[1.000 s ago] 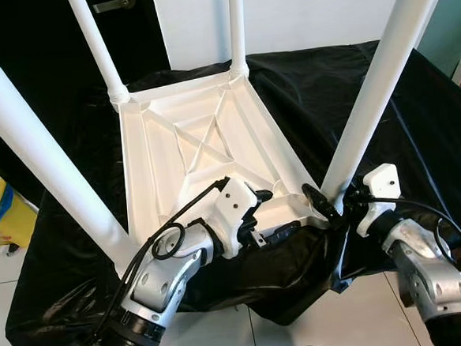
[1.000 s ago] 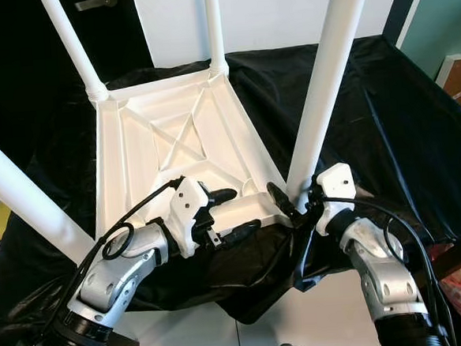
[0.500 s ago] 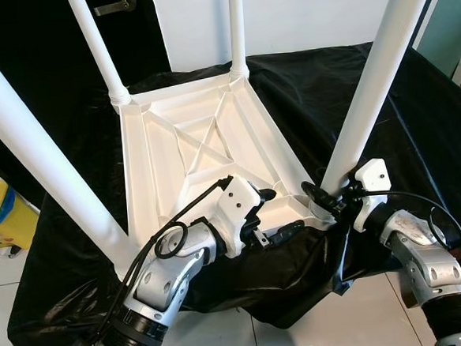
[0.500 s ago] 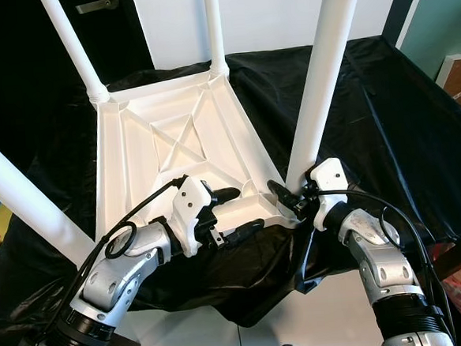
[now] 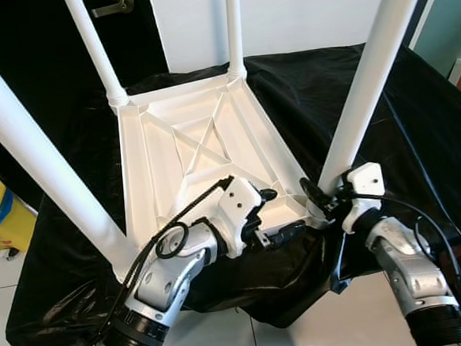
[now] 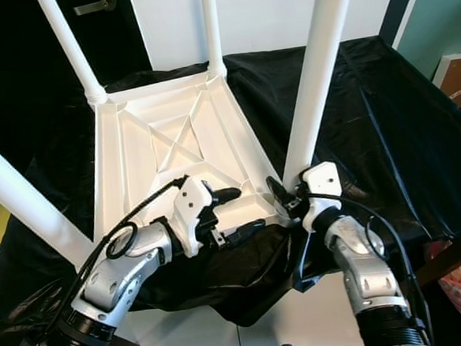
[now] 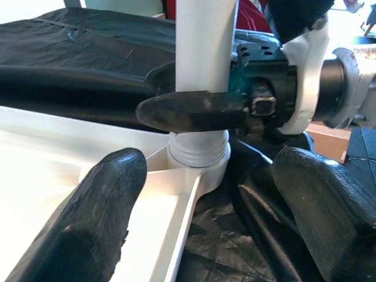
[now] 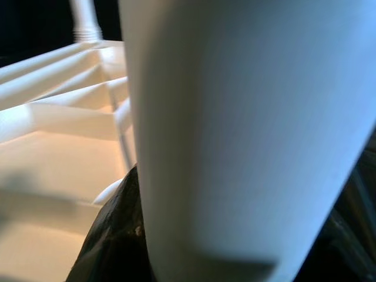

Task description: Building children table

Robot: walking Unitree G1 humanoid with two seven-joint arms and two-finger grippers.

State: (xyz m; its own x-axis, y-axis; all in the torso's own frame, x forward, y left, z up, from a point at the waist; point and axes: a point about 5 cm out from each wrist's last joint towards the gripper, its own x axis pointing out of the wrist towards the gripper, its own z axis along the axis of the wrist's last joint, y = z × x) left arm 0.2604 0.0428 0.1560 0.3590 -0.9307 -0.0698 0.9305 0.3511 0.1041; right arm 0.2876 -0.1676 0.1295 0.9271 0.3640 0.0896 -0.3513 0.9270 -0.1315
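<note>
Right tool (image 5: pixel 318 201) pinching near-right table leg (image 5: pixel 367 84) at base; left tool (image 5: pixel 275 216) spread beside. Probably light, rigid, slippery plastic; grip low near socket.

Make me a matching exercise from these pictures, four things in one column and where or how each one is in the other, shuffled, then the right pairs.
1. left tool
2. right tool
3. tabletop
4. black sheet

A. lies upside down, legs up
B. clamped around the base of the near right leg
C. open, at the tabletop's near edge
D. spread under the tabletop

Pairs: 1-C, 2-B, 3-A, 4-D
</note>
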